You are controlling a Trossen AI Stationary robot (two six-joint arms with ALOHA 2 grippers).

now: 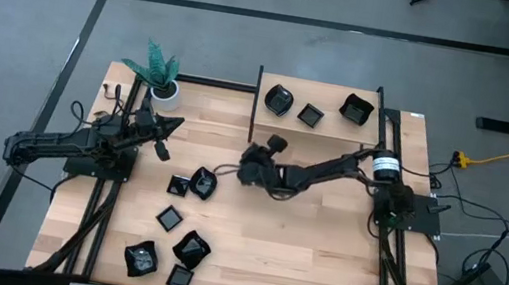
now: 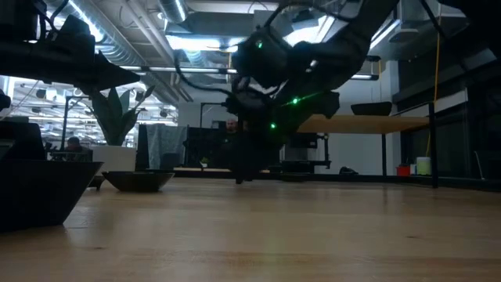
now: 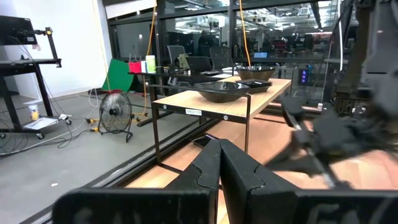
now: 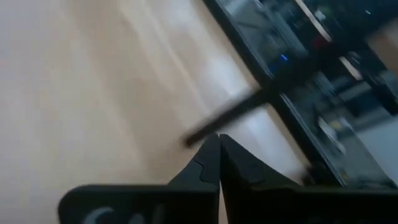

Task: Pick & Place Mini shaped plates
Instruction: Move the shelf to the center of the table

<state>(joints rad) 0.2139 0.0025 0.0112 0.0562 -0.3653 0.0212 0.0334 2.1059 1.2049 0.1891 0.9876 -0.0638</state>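
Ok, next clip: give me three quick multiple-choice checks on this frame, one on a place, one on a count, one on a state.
1. Where does the potted plant stand?
A. On the raised shelf
B. On the table, to the left of the shelf
C. On the floor

2. How many mini shaped plates lie on the raised shelf?
A. One
B. Three
C. Six

3. What is the state of the right gripper?
A. Shut and empty
B. Wide open
C. Shut on a plate

Answers:
1. B, since the high view shows the pot on the wood beside the shelf's left end.
2. B, since three black dishes sit on the shelf top.
3. A, since its wrist view shows the fingers pressed together with nothing between them.
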